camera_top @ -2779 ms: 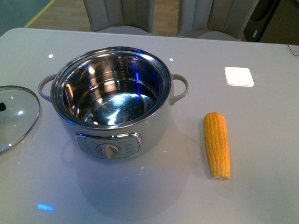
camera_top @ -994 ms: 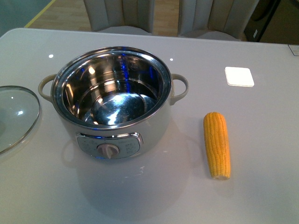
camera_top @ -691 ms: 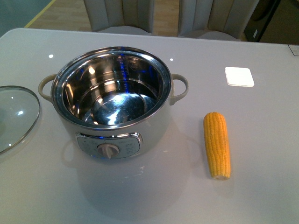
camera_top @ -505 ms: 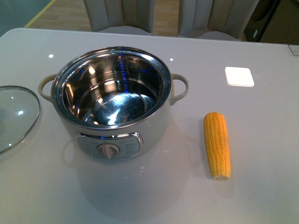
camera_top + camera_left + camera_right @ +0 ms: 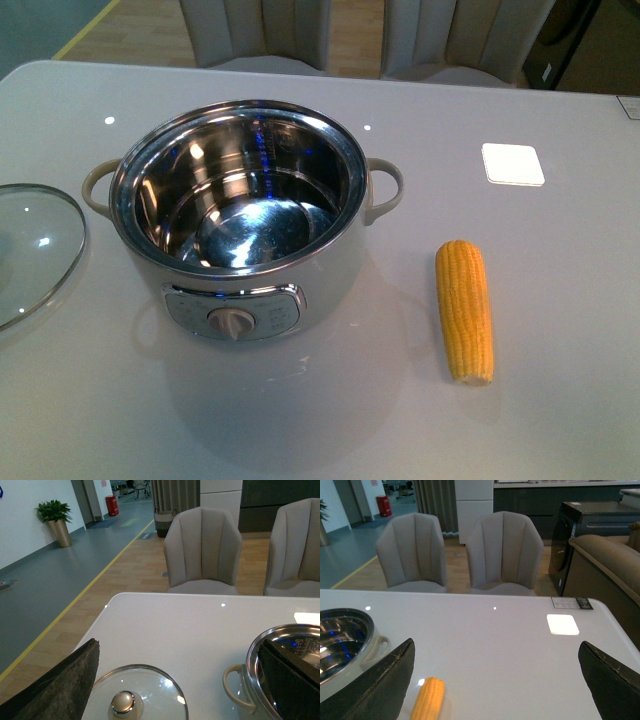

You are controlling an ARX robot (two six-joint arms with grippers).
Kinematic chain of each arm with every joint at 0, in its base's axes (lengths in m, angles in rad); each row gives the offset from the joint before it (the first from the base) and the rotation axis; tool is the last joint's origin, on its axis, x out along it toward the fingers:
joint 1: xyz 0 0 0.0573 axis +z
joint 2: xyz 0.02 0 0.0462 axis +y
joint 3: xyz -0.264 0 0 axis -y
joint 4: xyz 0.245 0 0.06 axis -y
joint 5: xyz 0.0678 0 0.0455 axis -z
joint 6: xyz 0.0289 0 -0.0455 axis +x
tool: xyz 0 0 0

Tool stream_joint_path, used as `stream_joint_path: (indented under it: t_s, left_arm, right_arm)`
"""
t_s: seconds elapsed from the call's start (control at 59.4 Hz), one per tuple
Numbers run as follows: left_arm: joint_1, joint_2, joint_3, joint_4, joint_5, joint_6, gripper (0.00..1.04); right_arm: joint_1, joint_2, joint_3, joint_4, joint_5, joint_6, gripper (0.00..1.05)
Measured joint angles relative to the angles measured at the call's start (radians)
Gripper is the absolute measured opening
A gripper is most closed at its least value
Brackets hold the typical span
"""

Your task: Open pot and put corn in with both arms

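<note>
The cream-white pot [image 5: 335,275] stands open at the table's left middle, its steel inside empty. It also shows in the left wrist view [image 5: 280,632] and the right wrist view [image 5: 340,630]. The yellow corn [image 5: 465,310] lies on the table to the right of the pot, apart from it, and shows in the right wrist view [image 5: 427,700]. My left gripper [image 5: 178,647] is open and empty, above the glass lid and the pot's left handle. My right gripper [image 5: 496,645] is open and empty, above the table near the corn. Neither gripper shows in the front view.
The round glass lid [image 5: 30,250] lies flat on the table left of the pot, knob up [image 5: 123,702]. A white square pad [image 5: 512,163] lies at the back right. Two grey chairs [image 5: 255,30] stand behind the table's far edge.
A black gripper tip that showed at the lid's left edge 2.8 s ago has left the front view. The pot, lid and corn have not moved.
</note>
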State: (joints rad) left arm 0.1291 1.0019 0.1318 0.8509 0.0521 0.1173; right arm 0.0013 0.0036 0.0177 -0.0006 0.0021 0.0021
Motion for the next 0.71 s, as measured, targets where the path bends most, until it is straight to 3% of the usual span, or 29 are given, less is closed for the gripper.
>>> stream_joint_path:
  t_s: [0.084, 0.118, 0.269, 0.354, 0.438, 0.556, 0.707]
  left_arm:
    - [0.000, 0.000, 0.000, 0.002, 0.010, -0.005, 0.97]
    - [0.001, -0.003, -0.004, 0.008, 0.043, -0.030, 0.92]
    - [-0.023, -0.048, -0.075, 0.036, 0.051, -0.094, 0.62]
    - [-0.040, -0.113, -0.095, -0.019, 0.032, -0.104, 0.46]
    - [-0.100, -0.185, -0.104, -0.076, -0.045, -0.109, 0.31]
    - [-0.125, -0.306, -0.118, -0.180, -0.053, -0.113, 0.03]
    - [-0.126, -0.440, -0.119, -0.302, -0.053, -0.115, 0.04]
  right_arm:
    - [0.000, 0.000, 0.000, 0.000, 0.000, 0.000, 0.96]
    - [0.000, 0.000, 0.000, 0.000, 0.000, 0.000, 0.96]
    - [0.000, 0.000, 0.000, 0.000, 0.000, 0.000, 0.96]
    - [0.000, 0.000, 0.000, 0.000, 0.000, 0.000, 0.96]
    - [0.000, 0.000, 0.000, 0.000, 0.000, 0.000, 0.96]
    - [0.000, 0.000, 0.000, 0.000, 0.000, 0.000, 0.96]
    - [0.000, 0.000, 0.000, 0.000, 0.000, 0.000, 0.96]
